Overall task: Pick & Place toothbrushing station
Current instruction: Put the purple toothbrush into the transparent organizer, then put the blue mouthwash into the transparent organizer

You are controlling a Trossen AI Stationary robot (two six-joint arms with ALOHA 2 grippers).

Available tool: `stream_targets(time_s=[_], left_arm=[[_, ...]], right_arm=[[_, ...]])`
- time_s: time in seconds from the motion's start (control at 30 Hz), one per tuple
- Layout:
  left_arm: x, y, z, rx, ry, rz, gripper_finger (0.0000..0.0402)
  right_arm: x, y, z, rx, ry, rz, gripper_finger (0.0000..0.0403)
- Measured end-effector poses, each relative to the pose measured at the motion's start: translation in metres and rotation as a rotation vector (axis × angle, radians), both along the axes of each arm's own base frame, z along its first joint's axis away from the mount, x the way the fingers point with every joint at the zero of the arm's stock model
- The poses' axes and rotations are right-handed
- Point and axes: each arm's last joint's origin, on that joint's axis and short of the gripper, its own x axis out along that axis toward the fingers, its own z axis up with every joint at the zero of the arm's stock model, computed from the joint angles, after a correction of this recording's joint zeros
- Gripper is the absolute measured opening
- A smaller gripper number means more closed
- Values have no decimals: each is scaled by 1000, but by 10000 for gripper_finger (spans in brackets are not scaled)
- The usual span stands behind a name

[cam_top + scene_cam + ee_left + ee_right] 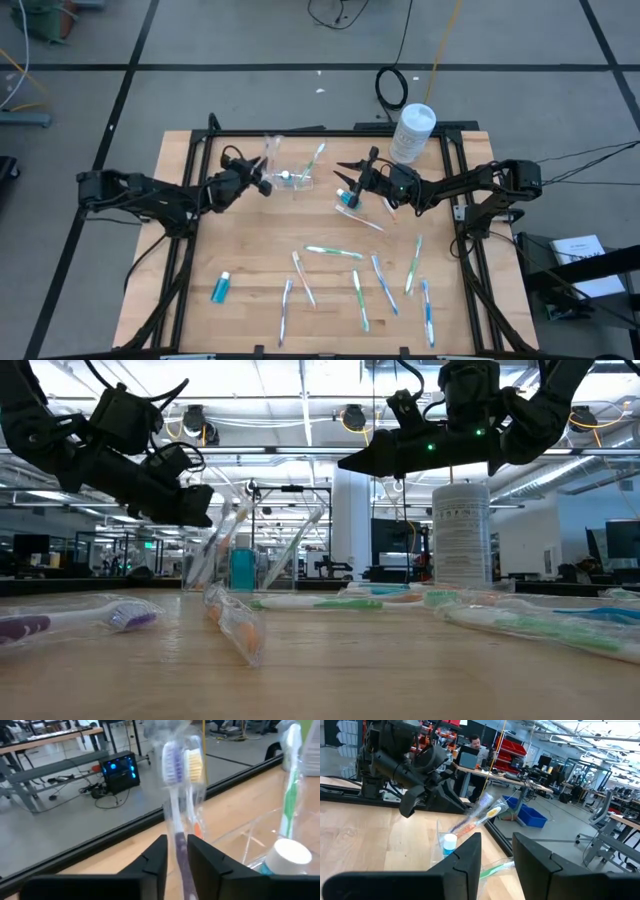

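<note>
I had the left claw (176, 857) over the far left part of the desk (250, 250), its fingers opening around the handle of a wrapped purple-bristled toothbrush, a yellow one behind it. The clear toothbrushing station (290, 178) stood just beside it on the wood, holding a green toothbrush (316, 156). My right claw (350, 174) hovered near the station with fingers spread, gripping nothing.

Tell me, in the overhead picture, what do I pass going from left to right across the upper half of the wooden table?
Left gripper opening around a wrapped toothbrush → small see-through plastic holder with slots, a green toothbrush leaning in it → right gripper, open and empty → tall white round lidded tub.
</note>
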Motion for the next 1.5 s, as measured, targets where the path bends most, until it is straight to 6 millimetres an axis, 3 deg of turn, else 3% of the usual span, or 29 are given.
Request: stream_targets(time_s=[0.27,0.53,0.63,0.8,0.9,1.0,1.13,1.33,1.43,1.5], left_arm=[[-4,-9,30,56,-135,-47,131],[-1,-38,82,51,-399,-551,134],[9,-50,100,-41,-299,-709,126],[34,-65,134,-171,35,-731,114],[43,-70,136,-253,236,-719,111],[48,-78,141,-347,300,-712,118],[48,-87,131,-535,376,-652,139],[30,-107,118,-917,470,-570,175],[16,-121,113,-1144,517,-431,181],[9,-131,111,-1187,524,-329,180]], right_arm=[[0,0,-1,104,-38,4,105],[0,1,-14,220,60,28,105],[-1,1,-18,233,103,19,105],[0,1,-17,255,85,17,105],[0,1,-17,254,86,16,105],[-1,2,-20,307,91,14,105],[-2,3,-27,340,153,5,105],[-2,3,-28,345,167,2,105],[-2,3,-28,344,166,2,105],[-2,3,-28,337,169,3,105]])
